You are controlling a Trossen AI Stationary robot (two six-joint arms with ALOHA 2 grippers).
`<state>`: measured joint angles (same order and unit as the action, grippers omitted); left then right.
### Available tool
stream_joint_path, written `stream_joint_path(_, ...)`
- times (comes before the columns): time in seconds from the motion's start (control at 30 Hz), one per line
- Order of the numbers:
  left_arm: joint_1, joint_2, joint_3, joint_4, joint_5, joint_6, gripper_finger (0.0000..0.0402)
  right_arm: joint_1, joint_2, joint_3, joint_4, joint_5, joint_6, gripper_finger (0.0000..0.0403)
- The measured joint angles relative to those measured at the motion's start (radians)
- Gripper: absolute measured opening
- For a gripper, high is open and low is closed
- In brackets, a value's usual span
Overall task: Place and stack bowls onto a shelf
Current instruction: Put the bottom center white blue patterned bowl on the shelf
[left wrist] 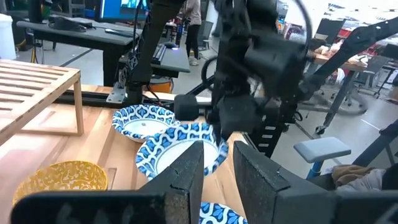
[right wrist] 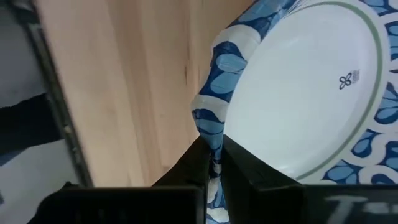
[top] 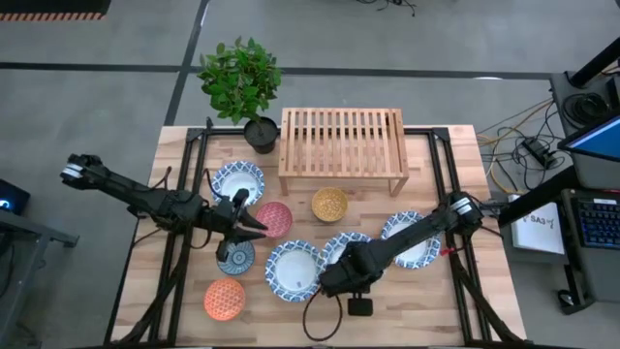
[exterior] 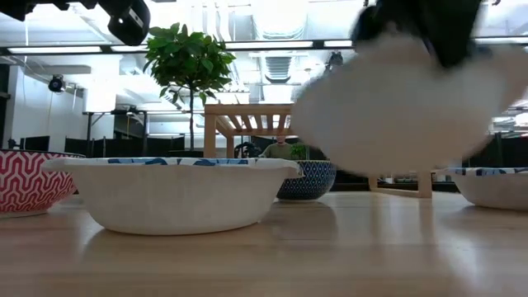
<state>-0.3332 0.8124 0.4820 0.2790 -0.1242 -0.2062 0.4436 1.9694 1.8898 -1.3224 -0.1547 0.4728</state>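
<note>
Several bowls are on the plank table in front of the slatted shelf (top: 342,141). My right gripper (top: 334,278) is shut on a blue-white bowl (top: 345,244), which shows raised and tilted in the low view (exterior: 404,107). Other blue-white bowls (top: 237,181) rest on their bases near the shelf, at the near middle (top: 294,269) and on the right (top: 412,239). The yellow bowl (top: 329,204), red bowl (top: 274,218), teal bowl (top: 235,257) and orange bowl (top: 225,299) stand on the table. My left gripper (top: 258,223) is open with a narrow gap, empty, beside the red bowl. My right gripper pinches the blue-white bowl's patterned rim (right wrist: 210,127) between its two fingers, one on the inner side and one on the outer. It meets the bowl at the near-right part of the rim. The bowl is lifted clear of the table and tilted.
A potted plant in a black pot (top: 260,131) stands at the shelf's far-left corner. The shelf top (left wrist: 31,93) is bare. The near blue-white bowl (exterior: 173,194) sits just left of the held one.
</note>
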Motion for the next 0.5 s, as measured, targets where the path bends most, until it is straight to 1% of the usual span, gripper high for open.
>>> stream_joint_path(0.1,0.0,0.0,0.0,0.036,0.0,0.019,0.007,-0.026,0.0,0.107,-0.032,0.042,-0.047,0.0018)
stream_joint_path(0.27,0.0,0.0,0.0,0.059,0.0,0.032,0.007,-0.078,0.0,0.283,-0.033,0.11,-0.154,0.0018)
stream_joint_path(0.4,0.0,0.0,0.0,0.058,0.0,0.033,0.007,-0.122,0.0,0.399,-0.055,0.224,-0.241,0.0018)
stream_joint_path(0.5,0.0,0.0,0.0,0.058,0.0,0.033,0.007,-0.167,-0.002,0.464,-0.106,0.342,-0.299,0.0018)
